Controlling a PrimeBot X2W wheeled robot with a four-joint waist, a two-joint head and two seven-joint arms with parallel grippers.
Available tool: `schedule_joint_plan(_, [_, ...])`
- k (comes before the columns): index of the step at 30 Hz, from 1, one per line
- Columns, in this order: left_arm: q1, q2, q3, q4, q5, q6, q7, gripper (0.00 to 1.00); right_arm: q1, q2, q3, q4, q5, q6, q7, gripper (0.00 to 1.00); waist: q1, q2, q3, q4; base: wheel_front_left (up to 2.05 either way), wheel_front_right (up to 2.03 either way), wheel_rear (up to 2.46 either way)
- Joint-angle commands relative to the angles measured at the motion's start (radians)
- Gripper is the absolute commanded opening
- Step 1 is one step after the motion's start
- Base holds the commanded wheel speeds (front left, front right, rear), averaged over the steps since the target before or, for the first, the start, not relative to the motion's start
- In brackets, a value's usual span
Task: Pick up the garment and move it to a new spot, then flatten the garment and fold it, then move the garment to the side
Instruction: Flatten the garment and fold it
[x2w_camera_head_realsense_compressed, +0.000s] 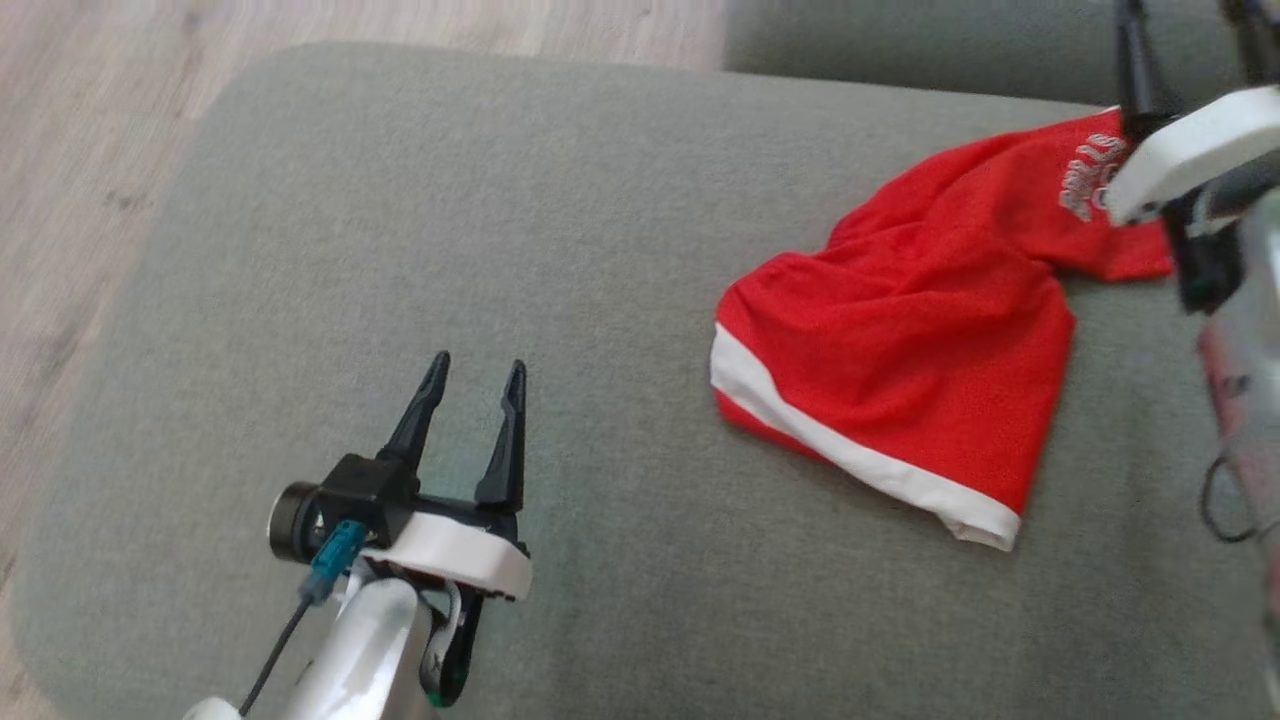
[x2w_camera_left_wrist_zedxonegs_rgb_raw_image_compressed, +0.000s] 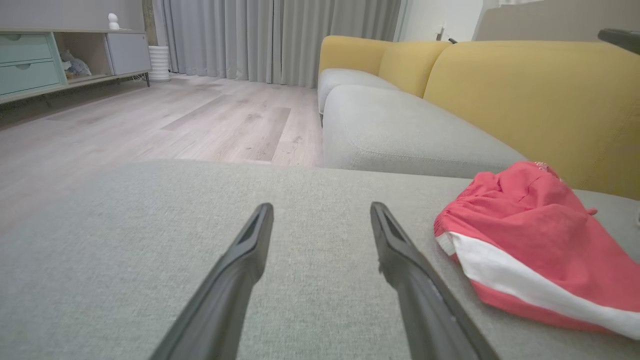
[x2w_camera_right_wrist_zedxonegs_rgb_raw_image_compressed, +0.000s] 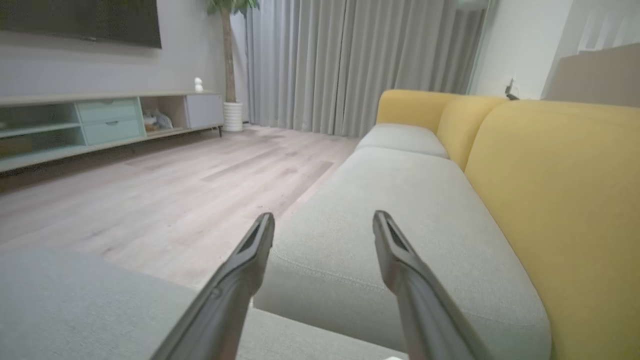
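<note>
Hand on right (x2w_camera_right_wrist_zedxonegs_rgb_raw_image_compressed: 323, 215) wide open, empty

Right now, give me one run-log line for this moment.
garment: crumpled on cushion, unheld | left tool: open, empty, apart from garment | right tool: open, empty, near garment's printed end

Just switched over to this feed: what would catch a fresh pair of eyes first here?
The red garment with its white trim stands out at once, lying crumpled on the right side of the grey cushion. The left gripper is open over bare cushion to the garment's left, and the right gripper is open too, by the garment's far corner. A yellow sofa back runs behind.
</note>
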Motion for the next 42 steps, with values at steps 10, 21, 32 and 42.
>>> schedule_joint_plan(10, [0.035, 0.004, 0.068, -0.044, 0.012, 0.011, -0.01, 1.0, 0.378, 0.164, -0.145, -0.362, -0.06, -0.001, -0.04, 1.0, 0.0, 0.0, -0.116, -0.116, 0.0, 0.0, 0.0])
schedule_joint_plan(21, [0.087, 0.004, 0.078, -0.042, 0.02, 0.006, -0.01, 1.0, 0.839, 0.265, -0.224, -0.597, -0.115, -0.001, -0.04, 1.0, 0.0, 0.0, -0.141, -0.161, 0.0, 0.0, 0.0])
schedule_joint_plan(32, [0.065, 0.004, 0.063, -0.038, 0.017, -0.001, -0.01, 1.0, 0.91, 0.265, -0.107, -0.614, -0.162, -0.001, 0.046, 1.0, 0.0, 0.0, -0.11, -0.14, 0.0, 0.0, 0.0])
schedule_joint_plan(42, [0.029, 0.004, 0.035, -0.028, 0.005, 0.0, -0.01, 1.0, 0.882, 0.266, -0.129, -0.513, -0.188, -0.001, 0.136, 1.0, 0.0, 0.0, -0.066, -0.095, 0.0, 0.0, 0.0])
